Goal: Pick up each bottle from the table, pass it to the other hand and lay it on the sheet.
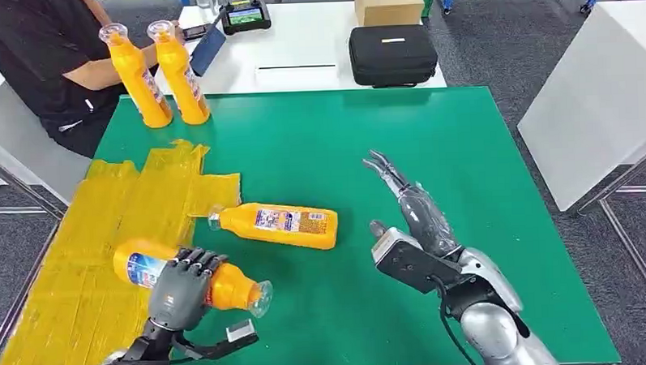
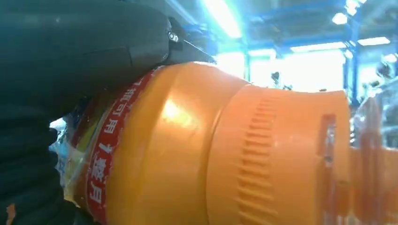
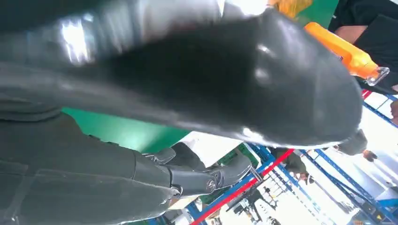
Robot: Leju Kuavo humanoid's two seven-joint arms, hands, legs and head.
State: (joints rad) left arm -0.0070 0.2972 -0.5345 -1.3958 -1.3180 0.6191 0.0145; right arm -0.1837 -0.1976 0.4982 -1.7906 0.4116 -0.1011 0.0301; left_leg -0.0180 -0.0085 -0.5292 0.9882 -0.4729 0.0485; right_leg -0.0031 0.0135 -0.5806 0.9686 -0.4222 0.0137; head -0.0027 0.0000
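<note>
Head view, lower left: the left hand [image 1: 184, 286] wraps the body of an orange bottle [image 1: 226, 286] held sideways in the air, half over the yellow sheet [image 1: 79, 264]. A second bottle [image 1: 277, 225] lies at frame centre on the green mat [image 1: 433, 162]; two more [image 1: 158, 75] stand at upper left. The right hand [image 1: 405, 200], lower right, is spread and holds nothing. The plastic looks stiff, smooth and probably slippery (the neck tapers); the labelled mid-body seems the safest hold.

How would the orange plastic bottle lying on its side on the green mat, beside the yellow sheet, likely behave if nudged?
The orange plastic bottle lying on its side looks round-bodied, so it would probably roll across the smooth green mat. Its narrower neck may make it curve rather than roll straight. The glossy label suggests a somewhat slippery grip.
</note>
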